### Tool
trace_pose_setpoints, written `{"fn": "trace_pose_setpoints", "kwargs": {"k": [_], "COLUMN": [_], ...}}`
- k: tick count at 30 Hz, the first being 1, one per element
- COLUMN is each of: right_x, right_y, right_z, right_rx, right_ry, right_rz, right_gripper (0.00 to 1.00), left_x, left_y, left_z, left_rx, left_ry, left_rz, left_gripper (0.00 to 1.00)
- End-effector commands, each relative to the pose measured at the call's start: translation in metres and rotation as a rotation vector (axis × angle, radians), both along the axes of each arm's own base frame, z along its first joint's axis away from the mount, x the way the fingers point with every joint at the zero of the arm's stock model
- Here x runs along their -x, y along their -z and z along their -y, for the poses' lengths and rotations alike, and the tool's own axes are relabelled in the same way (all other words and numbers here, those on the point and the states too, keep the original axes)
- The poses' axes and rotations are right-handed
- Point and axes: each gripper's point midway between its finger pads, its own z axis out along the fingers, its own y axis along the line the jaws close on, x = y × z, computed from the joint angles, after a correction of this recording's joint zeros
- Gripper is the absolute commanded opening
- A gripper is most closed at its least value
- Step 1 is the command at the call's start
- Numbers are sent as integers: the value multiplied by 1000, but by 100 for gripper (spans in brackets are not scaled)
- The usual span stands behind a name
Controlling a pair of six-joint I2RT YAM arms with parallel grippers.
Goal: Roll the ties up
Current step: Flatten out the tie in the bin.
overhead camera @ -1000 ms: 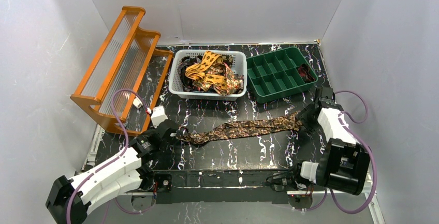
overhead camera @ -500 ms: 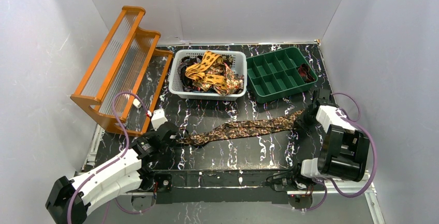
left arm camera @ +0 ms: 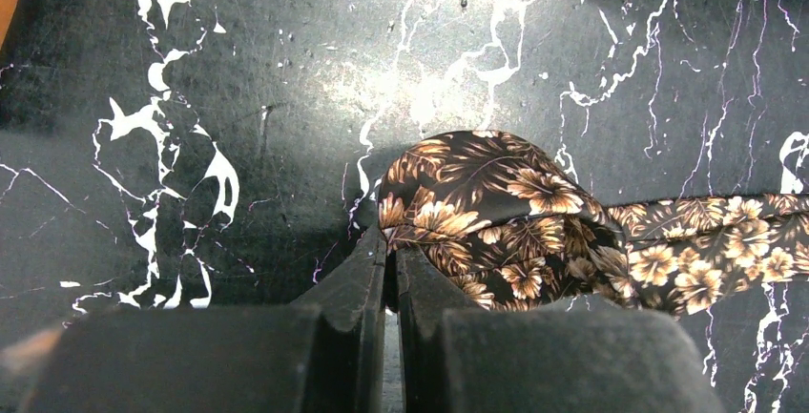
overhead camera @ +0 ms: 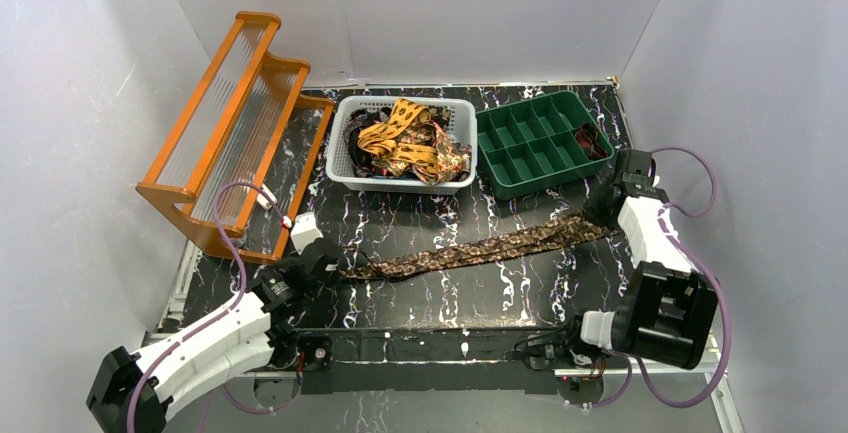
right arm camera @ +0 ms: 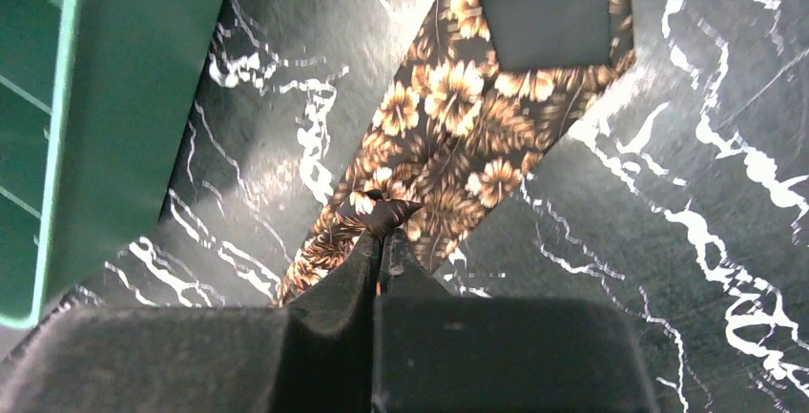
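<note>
Right gripper (overhead camera: pixel 611 215) has risen and moved toward the far side since a second ago, so the tie (overhead camera: pixel 480 249) now lies tauter and steeper on the table (overhead camera: pixel 450 298). Long axis diagonal: narrow end near-left, wide pointed end far-right, just in front of the green tray (overhead camera: pixel 520 188). Right fingers pressed together on a small pucker of fabric near the wide end. Left gripper (overhead camera: pixel 338 269) clamped on the folded narrow end. Dark brown, tan leaf print. More ties (overhead camera: pixel 405 143) heaped in the white basket (overhead camera: pixel 400 181) behind; orange rack (overhead camera: pixel 240 113) far left.
</note>
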Motion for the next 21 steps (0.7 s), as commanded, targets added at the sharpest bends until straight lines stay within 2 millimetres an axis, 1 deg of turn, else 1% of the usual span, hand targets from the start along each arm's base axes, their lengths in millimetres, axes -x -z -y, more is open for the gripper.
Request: {"fn": "trace_pose_setpoints", "kwargs": {"k": [1, 4, 7, 9, 11, 14, 16, 18, 19, 21], "right_x": [-19, -24, -27, -26, -23, -18, -21, -23, -23, -20], "right_y": [3, 14, 19, 21, 24, 29, 31, 34, 35, 37], "right_z": [24, 29, 33, 34, 37, 37, 31, 26, 25, 27], "right_rx": [80, 76, 79, 79, 88, 66, 33, 3, 0, 7], "right_ry": [34, 47, 57, 66, 87, 102, 77, 57, 52, 56], "right_rz": [-14, -31, -31, -45, -61, -92, -75, -72, -81, -104], "right_gripper": [1, 1, 1, 1, 1, 1, 1, 2, 5, 11], "left_x": [2, 3, 5, 7, 11, 18, 24, 26, 27, 26], "left_y": [3, 4, 5, 8, 12, 19, 25, 29, 29, 23], "left_z": [-6, -6, -6, -8, -11, -17, -21, -21, -19, -15], "left_rx": [20, 36, 50, 59, 72, 91, 115, 148, 167, 182], "left_ry": [-41, -44, -52, -70, -112, -181, -238, -268, -271, -249], "left_rz": [16, 20, 19, 11, -11, -49, -69, -77, -78, -71], "left_gripper": [0, 0, 0, 2, 2, 8, 12, 23, 24, 23]}}
